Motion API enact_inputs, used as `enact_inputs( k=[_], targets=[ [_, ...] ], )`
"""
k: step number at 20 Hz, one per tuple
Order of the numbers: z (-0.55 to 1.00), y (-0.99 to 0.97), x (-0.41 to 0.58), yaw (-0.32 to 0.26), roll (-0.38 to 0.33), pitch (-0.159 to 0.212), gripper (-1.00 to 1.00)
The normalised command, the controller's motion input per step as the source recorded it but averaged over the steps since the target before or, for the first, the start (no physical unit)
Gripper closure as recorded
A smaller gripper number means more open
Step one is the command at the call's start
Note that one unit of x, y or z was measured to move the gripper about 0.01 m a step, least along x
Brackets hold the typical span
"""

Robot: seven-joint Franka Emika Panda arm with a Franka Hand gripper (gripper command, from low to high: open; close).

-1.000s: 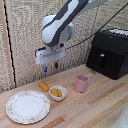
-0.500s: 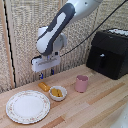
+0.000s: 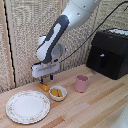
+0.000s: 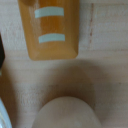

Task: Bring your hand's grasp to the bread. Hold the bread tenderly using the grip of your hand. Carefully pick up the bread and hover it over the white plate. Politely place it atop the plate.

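Note:
The bread [image 3: 44, 87] is a small golden-brown oblong roll lying on the wooden table between the white plate [image 3: 27, 106] and a small white bowl. My hand [image 3: 46, 80] hangs just above the bread, with its dark blue fingers pointing down and standing apart, empty. In the wrist view the bread [image 4: 48, 30] fills the upper part as a blurred orange-brown block with two pale stripes. The dark edge of one finger shows at the left of that view. The plate is large and round with a patterned rim, and it lies at the front on the exterior view's left.
A small white bowl [image 3: 58, 93] with yellow-orange pieces sits right beside the bread. A blurred pale round shape [image 4: 65, 112], perhaps that bowl, shows in the wrist view. A pink cup [image 3: 81, 83] stands further to the exterior view's right. A black appliance [image 3: 110, 52] stands at the back right.
My arm has swung toward the exterior view's left and come down, so the hand now hangs close over the bread. The bread, plate, bowl and cup have not moved.

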Motion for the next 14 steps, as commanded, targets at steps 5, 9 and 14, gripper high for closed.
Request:
enact_inputs(
  k=[5,9,14],
  targets=[
    [-0.20,0.32,0.342,0.000,-0.075,0.045,-1.00],
    [-0.14,0.21,0.313,0.000,-0.063,0.035,1.00],
    [-0.02,0.03,0.167,0.000,-0.008,0.003,1.00]
  ],
)
